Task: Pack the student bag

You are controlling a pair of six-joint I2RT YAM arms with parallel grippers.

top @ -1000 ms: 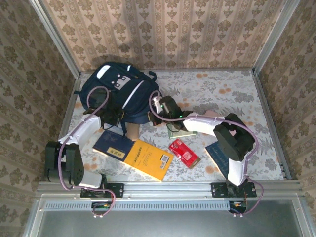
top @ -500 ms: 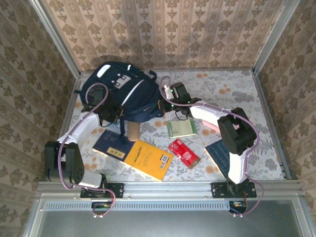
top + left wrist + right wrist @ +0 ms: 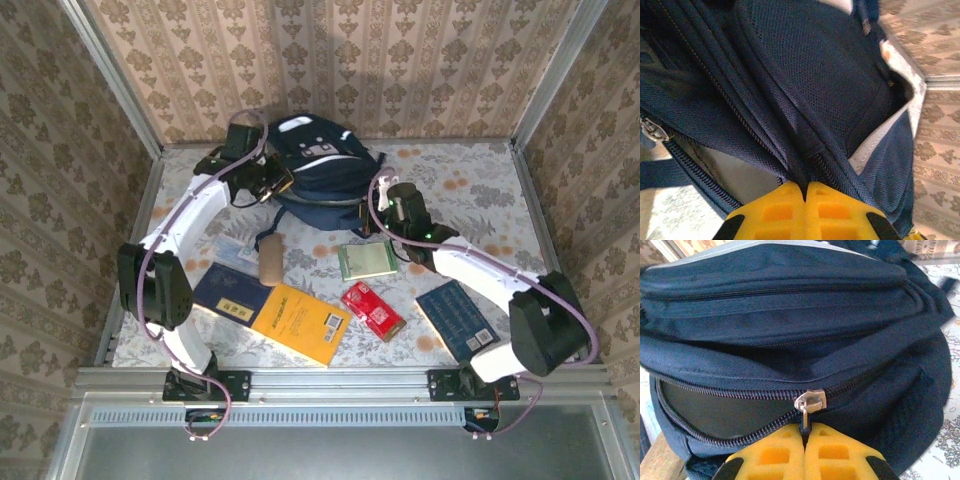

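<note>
Enclosing wallpaper (image 3: pixel 400 60), floral table (image 3: pixel 480 190), bag (image 3: pixel 325 175)

The top camera is looking down from above and behind, over the whole table (image 3: pixel 470 180). Both wrist cameras are pressing close to the bag (image 3: pixel 790 315), which all three views are sharing.

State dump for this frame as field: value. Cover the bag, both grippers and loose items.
bag: student bag at far edge of table, zipper partly open
left gripper: shut, pinching a seam of the bag
right gripper: shut on the zipper pull
loose items: yellow book, left dark blue book, right dark blue book, green notebook, red pack, cardboard tube
</note>
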